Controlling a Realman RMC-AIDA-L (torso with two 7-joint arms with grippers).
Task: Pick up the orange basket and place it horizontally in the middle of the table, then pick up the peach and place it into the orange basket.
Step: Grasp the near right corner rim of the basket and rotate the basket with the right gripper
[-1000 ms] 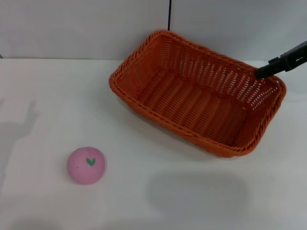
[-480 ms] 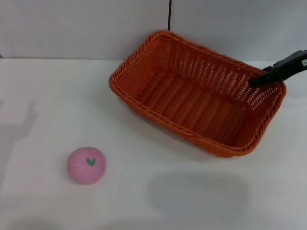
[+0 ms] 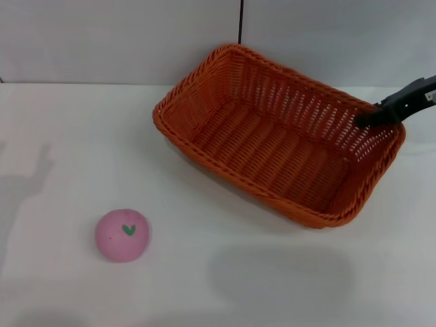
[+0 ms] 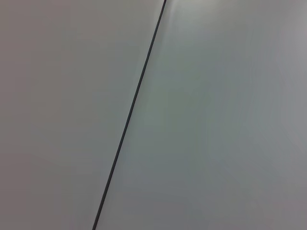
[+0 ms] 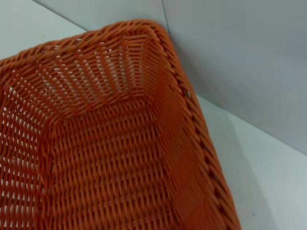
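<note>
- Since a second ago, the orange basket has shifted slightly toward nine o'clock, its near-left corner swung a touch and its right end slid a little toward the front, while the right gripper has dropped from above the rim onto it.
- At about eight o'clock on the table sits the peach, unmoved, leaf mark up, well apart from the basket.
- Between centre and two o'clock lies the basket, set diagonally, opening upward.
- At three o'clock the right gripper's dark tip meets the basket's far-right rim; whether it is clenched on the rim I cannot tell.
- Left gripper is out of sight.
</note>
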